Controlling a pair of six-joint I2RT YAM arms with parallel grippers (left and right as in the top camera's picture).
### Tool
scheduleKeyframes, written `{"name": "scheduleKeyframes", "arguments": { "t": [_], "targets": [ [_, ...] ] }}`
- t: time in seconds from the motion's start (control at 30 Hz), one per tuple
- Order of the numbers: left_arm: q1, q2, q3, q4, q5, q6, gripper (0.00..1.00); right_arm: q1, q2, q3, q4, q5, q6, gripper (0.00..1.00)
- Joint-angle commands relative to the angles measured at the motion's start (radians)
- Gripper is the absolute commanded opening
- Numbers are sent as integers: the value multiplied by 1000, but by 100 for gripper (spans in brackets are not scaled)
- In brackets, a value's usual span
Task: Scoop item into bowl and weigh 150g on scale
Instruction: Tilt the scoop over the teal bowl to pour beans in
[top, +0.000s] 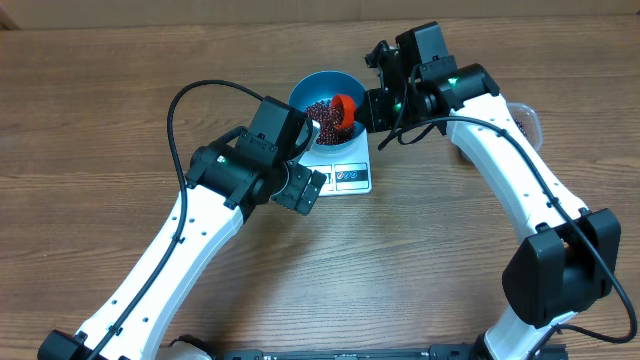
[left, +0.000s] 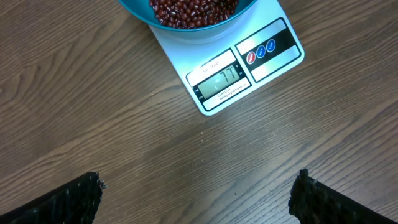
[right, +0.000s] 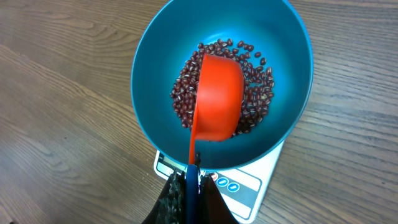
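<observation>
Left gripper (left: 196, 202) jaws spread wide, empty, above brown wooden table (left: 93, 112), just short of flat white rectangular scale (left: 249, 68). Deep round blue bowl (right: 155, 62) sits on scale, holding small dark red-brown beans (right: 255, 93). Right gripper (right: 191, 186) clamped on orange plastic scoop (right: 217, 96) handle, scoop tipped on its side over beans.

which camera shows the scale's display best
The left wrist view: the display on the scale faces the camera, close and unblocked. Overhead, the scale is small and the left claw covers part of it, so the display is unreadable. The right wrist view shows just an edge of the scale under the bowl.
</observation>
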Motion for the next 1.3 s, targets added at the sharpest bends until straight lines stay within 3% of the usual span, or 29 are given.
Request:
{"name": "scheduleKeyframes", "arguments": {
  "t": [0.0,0.17,0.33,0.63,0.8,0.9,1.0,1.1,1.2,1.27],
  "targets": [
    [0,-12,-4,2,11,16,100,8,-19,36,11,61,73,4],
    [0,-12,-4,2,11,16,100,5,-19,36,10,77,106,4],
    [0,-12,-4,2,11,16,100,18,-19,36,-2,-55,-79,4],
    [0,-12,-4,2,11,16,100,14,-19,36,7,57,60,4],
    [0,-12,-4,2,11,16,100,24,-19,36,-12,-49,-100,4],
    [0,-12,-4,2,11,16,100,24,-19,36,-8,-13,-80,4],
    [0,-12,-4,2,11,16,100,19,-19,36,5,94,65,3],
    [0,-12,-4,2,11,16,99,18,-19,36,10,86,90,3],
    [0,-12,-4,2,11,16,100,23,-19,36,-3,-68,-98,4],
    [0,-12,-4,2,11,16,100,26,-19,36,-9,-77,-128,4]
  ]
}}
